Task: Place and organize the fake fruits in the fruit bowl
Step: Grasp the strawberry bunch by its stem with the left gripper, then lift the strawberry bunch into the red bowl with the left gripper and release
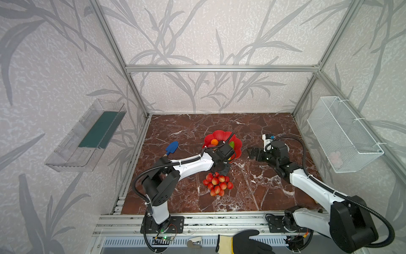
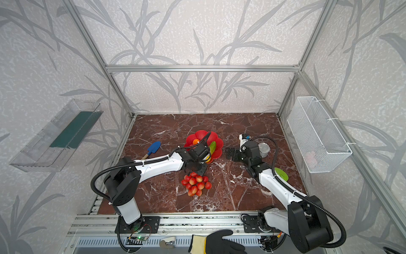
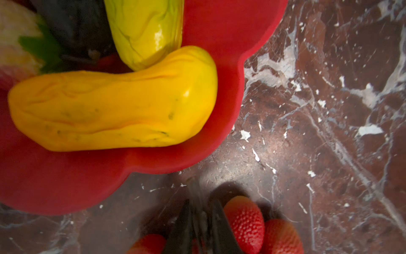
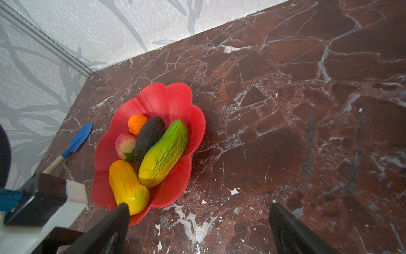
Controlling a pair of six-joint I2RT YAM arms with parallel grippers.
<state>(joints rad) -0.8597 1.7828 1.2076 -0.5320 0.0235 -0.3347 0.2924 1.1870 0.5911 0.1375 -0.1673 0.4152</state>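
Observation:
The red scalloped fruit bowl (image 1: 216, 134) (image 2: 201, 133) (image 4: 167, 94) sits mid-table. In it lie a small orange (image 4: 137, 124), a dark avocado (image 4: 149, 137), a strawberry (image 4: 125, 145), a green-yellow oblong (image 4: 164, 151) (image 3: 145, 30) and a yellow-orange oblong (image 4: 127, 187) (image 3: 109, 110). The red fruit bunch (image 1: 217, 183) (image 2: 195, 183) (image 3: 245, 222) lies on the table just in front of the bowl. My left gripper (image 1: 216, 172) (image 3: 201, 211) points down at the bunch's top, shut on its thin stem between the berries. To the right of the bowl my right gripper (image 1: 250, 154) (image 4: 198, 206) stands open and holds nothing.
A blue trowel (image 1: 171, 147) (image 4: 79, 136) lies left of the bowl. A silver tin can (image 2: 263, 149) and a green object (image 2: 281, 173) sit behind my right arm. A white wire basket (image 1: 342, 134) hangs on the right wall, a clear tray (image 1: 85, 136) on the left. An empty glove (image 1: 243, 242) rests at the front rail.

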